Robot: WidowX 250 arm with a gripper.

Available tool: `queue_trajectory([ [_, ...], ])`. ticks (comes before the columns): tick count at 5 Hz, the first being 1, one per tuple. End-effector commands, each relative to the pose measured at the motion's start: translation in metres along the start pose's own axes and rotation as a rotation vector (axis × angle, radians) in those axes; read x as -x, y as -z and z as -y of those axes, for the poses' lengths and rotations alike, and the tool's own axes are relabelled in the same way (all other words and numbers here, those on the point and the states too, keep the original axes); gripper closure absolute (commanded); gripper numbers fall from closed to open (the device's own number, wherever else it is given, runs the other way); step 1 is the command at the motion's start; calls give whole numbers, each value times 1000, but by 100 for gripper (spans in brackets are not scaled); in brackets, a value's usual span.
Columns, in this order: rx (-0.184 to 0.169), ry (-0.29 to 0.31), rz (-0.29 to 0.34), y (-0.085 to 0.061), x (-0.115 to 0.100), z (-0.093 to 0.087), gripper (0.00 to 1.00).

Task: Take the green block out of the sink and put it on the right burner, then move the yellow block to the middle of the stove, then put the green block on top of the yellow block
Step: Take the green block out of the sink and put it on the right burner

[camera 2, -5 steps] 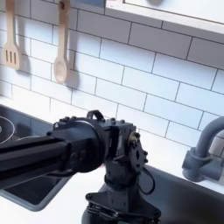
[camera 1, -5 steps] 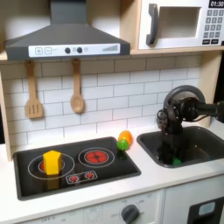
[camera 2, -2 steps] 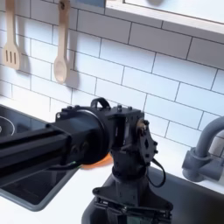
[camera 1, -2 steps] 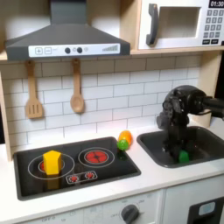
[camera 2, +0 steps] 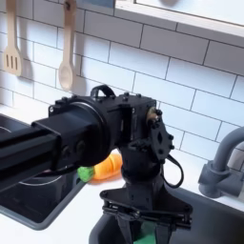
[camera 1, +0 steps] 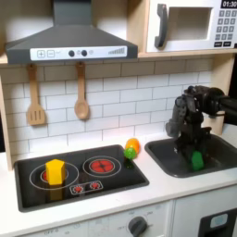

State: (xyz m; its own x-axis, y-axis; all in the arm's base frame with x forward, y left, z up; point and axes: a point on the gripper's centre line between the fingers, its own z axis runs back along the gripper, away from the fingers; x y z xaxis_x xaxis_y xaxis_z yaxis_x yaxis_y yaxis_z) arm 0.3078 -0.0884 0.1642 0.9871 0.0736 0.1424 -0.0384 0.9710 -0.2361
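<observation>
In the first exterior view my gripper [camera 1: 195, 157] hangs over the dark grey sink [camera 1: 165, 159], shut on the green block [camera 1: 196, 161], which sits a little above the basin floor. Close up in the second exterior view, the gripper [camera 2: 142, 227] points down with a sliver of the green block [camera 2: 141, 233] between its fingers. On the left burner of the black stove [camera 1: 78, 173] stands the yellow block [camera 1: 55, 170]. The right burner [camera 1: 102, 166] is bare.
A round orange-yellow-green toy [camera 1: 132, 148] lies on the white counter between stove and sink, also seen behind the arm [camera 2: 103, 170]. The dark faucet [camera 2: 221, 164] curves over the sink's far side. Two wooden utensils [camera 1: 81, 100] hang on the tiled wall.
The gripper has risen and shifted toward the first exterior view's right, carrying the green block up off the sink floor. The yellow block has not moved.
</observation>
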Motion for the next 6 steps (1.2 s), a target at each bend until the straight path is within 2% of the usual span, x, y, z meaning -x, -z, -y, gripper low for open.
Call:
queue_trajectory([
  [1, -5, -31, 6, -13, 0, -7, 100],
  [3, -55, -85, 20, -15, -11, -30, 100],
  [4, -92, -135, 44, -22, -17, -43, 100],
  [5, -172, -121, 85, -31, -19, -42, 100],
  [6, -205, -138, 84, -34, -19, -51, 100],
])
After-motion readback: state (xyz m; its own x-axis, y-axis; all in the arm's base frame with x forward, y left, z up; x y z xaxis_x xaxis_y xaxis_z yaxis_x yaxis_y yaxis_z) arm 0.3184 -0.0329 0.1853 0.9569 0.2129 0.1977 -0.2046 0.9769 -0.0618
